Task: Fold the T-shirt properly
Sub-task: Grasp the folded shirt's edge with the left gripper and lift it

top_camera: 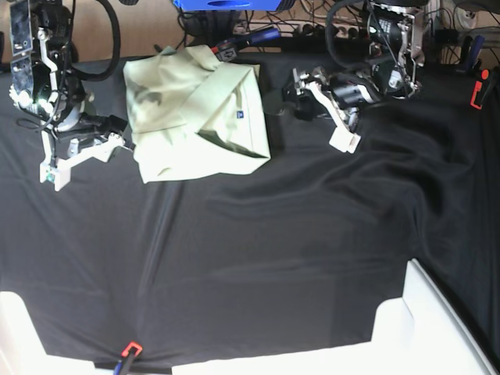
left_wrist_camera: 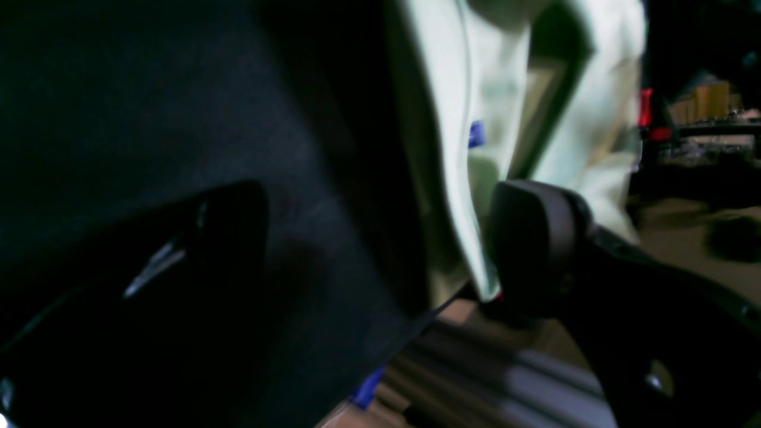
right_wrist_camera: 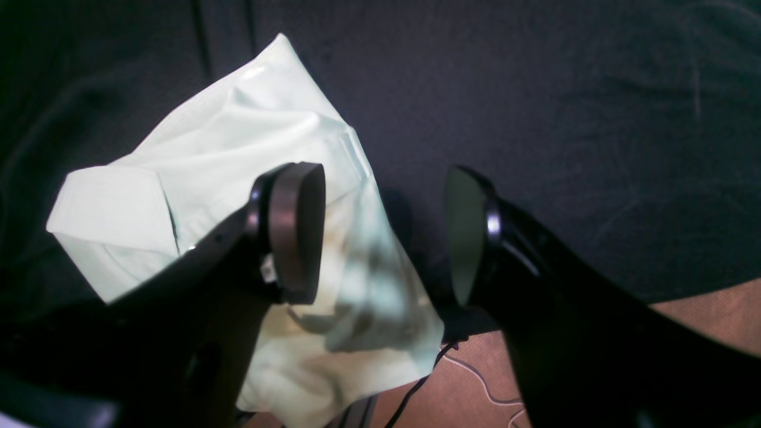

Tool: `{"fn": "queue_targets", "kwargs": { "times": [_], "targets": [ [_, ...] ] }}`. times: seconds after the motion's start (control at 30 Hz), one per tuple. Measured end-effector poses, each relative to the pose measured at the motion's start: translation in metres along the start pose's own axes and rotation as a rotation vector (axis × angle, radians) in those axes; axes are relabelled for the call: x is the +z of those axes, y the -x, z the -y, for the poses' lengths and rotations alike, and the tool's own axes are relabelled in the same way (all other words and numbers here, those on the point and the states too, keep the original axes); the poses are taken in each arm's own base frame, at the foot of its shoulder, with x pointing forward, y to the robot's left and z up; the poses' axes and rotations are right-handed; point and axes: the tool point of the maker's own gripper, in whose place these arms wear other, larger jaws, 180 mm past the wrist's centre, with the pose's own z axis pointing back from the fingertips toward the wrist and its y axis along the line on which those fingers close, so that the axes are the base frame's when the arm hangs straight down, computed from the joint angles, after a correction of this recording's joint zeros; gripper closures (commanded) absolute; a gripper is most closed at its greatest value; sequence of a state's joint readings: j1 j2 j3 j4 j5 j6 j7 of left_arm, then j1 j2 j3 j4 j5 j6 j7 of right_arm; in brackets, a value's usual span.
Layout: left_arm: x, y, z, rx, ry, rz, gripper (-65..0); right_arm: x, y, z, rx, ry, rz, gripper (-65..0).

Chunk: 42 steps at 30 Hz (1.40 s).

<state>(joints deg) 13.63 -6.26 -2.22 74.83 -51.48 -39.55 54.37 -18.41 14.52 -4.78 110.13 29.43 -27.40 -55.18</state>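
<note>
The T-shirt (top_camera: 187, 117), pale mint green, lies folded into a rough rectangle on the black table cloth (top_camera: 258, 234) at the back, left of centre. A small blue label (top_camera: 241, 114) shows on it. My right gripper (right_wrist_camera: 383, 235) is part open well above the cloth beside the T-shirt (right_wrist_camera: 208, 154); one finger overlaps the shirt's edge and the gap between the jaws holds nothing. My left gripper (left_wrist_camera: 380, 244) stands wide open at the other side of the T-shirt (left_wrist_camera: 493, 89), its right finger (left_wrist_camera: 535, 238) close to the hem. Neither gripper holds fabric.
A white box corner (top_camera: 437, 328) sits at the front right and another white shape (top_camera: 16, 328) at the front left. Cables and a blue object (top_camera: 226, 4) crowd the back edge. The cloth's edge over the brown tabletop (right_wrist_camera: 701, 309) runs close to my right gripper.
</note>
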Motion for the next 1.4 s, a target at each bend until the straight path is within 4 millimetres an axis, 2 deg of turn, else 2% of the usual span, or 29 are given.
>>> {"fn": "queue_targets", "kwargs": {
  "times": [0.2,0.4,0.6,0.8,0.93,0.97,1.03,1.2,1.4],
  "targets": [
    [-0.019,0.006,0.02,0.04,0.051,0.012,-54.1,0.0,0.0,0.0,0.0,0.0,0.0,-31.2],
    [-0.036,0.004,0.03,-0.012,0.037,-0.02,-54.1,0.0,0.001,-0.001,0.001,-0.001,-0.002,-31.2],
    [-0.052,0.01,0.04,-0.037,0.048,-0.057,-54.1,0.0,0.002,0.0,0.001,0.0,-0.003,-31.2],
    [-0.085,0.006,0.055,-0.045,0.138,-0.12,-53.7,0.0,0.006,0.002,0.0,0.004,-0.014,-31.2],
    [-0.099,0.004,0.063,-0.06,0.179,-0.156,-53.2,0.0,0.006,0.003,0.003,0.008,-0.011,-31.2],
    [-0.101,0.004,0.065,-0.07,0.186,-0.166,-51.4,0.0,0.006,0.003,0.002,0.008,-0.013,-31.2],
    [-0.105,0.005,0.065,-0.081,0.178,-0.183,-40.6,0.0,0.006,0.003,0.003,0.008,-0.012,-31.2],
    [-0.105,0.018,0.06,-0.097,0.145,-0.24,0.0,0.0,0.006,0.003,0.003,0.008,-0.012,-31.2],
    [-0.099,0.013,0.053,-0.098,0.137,-0.233,0.0,0.0,0.006,0.003,0.003,0.008,-0.012,-31.2]
  ]
}}
